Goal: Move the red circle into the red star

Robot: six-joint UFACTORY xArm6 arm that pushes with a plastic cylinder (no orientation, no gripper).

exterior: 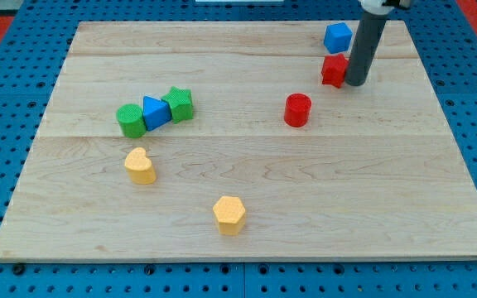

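The red circle (297,109) stands on the wooden board right of centre. The red star (334,70) sits up and to the right of it, near the view's top right, with a gap between them. My tip (356,83) rests on the board just right of the red star, touching or nearly touching it. The tip is well up and right of the red circle.
A blue cube (337,37) sits just above the red star. A green circle (130,121), blue triangle (155,112) and green star (180,104) form a row at left. A yellow heart (140,165) and yellow hexagon (229,214) lie lower down. The board (404,182) rests on a blue pegboard.
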